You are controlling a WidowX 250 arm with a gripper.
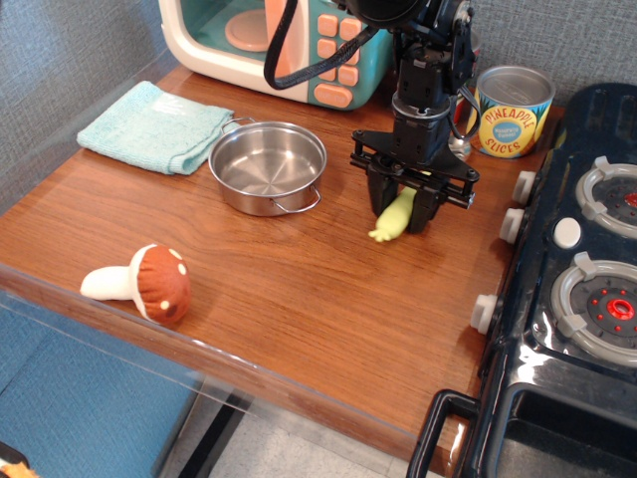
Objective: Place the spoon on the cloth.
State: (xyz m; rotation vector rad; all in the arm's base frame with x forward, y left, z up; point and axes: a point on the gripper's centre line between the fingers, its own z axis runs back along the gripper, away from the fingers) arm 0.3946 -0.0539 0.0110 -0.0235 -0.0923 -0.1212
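Pincer (403, 211) is squeezing in on the spoon (394, 216) handle; that fat yellow part looks light and grippy, better than the slippery shiny end

wooden table (299, 289) — cloth (154, 126) | pot (267, 166) | spoon (395, 216) | mushroom (144, 282) | can (511, 111) | microwave (269, 40)

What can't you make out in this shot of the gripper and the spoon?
One view only:
- Spoon: its bowl is hidden behind the gripper; only the yellow-green handle end shows.
- Whether the gripper actually presses the handle: unclear.
- Can behind the arm: mostly hidden.
- Stove: cut off at the right edge.
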